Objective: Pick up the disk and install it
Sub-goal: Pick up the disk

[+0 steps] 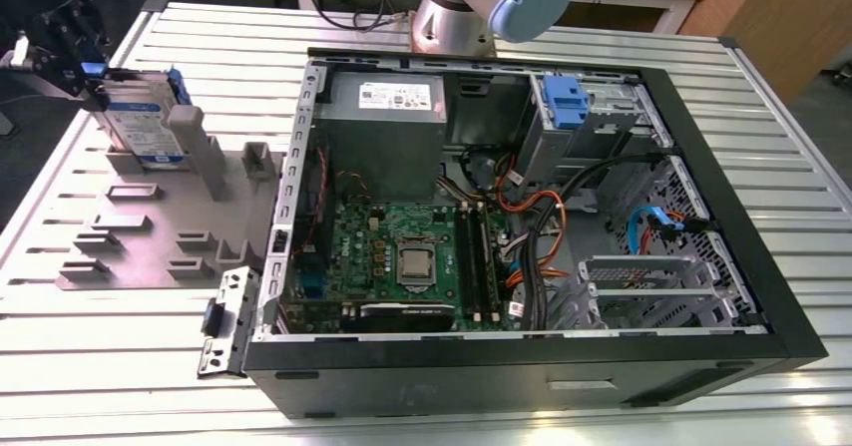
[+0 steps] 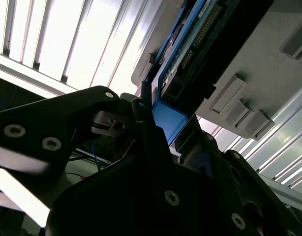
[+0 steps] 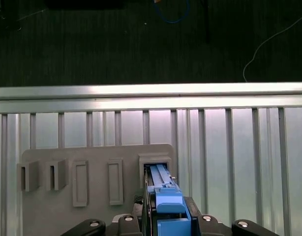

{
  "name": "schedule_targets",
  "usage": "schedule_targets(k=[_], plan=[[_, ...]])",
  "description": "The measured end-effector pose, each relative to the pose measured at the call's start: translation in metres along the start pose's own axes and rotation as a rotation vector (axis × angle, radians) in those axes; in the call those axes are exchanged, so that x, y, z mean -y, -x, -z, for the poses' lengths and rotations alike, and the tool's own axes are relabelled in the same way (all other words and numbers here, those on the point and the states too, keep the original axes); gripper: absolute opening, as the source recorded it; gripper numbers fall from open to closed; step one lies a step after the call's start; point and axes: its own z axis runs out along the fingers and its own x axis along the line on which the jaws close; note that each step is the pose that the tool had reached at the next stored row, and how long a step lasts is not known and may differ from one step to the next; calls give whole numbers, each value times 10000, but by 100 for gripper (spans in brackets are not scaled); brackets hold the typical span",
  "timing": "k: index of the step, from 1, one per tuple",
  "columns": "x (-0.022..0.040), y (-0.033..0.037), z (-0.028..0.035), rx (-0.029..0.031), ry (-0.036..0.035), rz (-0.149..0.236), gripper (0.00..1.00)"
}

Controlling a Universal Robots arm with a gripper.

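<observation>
Computer case (image 1: 745,301) lies open; at the exterior view's left a grey rack (image 1: 134,236) holds the disk (image 1: 144,122) upright in a slot. The gripper (image 1: 86,63) looks clamped snugly on its blue side rails (image 3: 163,178); probably rigid, weighty, shock-sensitive, best gripped there

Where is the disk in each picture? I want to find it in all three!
Exterior view: the disk stands upright at the exterior view's far left, in the grey holder.
First wrist view: the disk shows edge-on, in an end slot of the grey holder.
Second wrist view: the disk is close up, blue rail and dark connector edge, against the grey holder.
Shared landmark: the grey holder with its slots.
</observation>
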Motion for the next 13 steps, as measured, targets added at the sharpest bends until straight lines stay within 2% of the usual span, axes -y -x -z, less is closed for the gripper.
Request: schedule_targets(k=[13], plan=[[0,-16,-1,-29,-1,-1,44]])
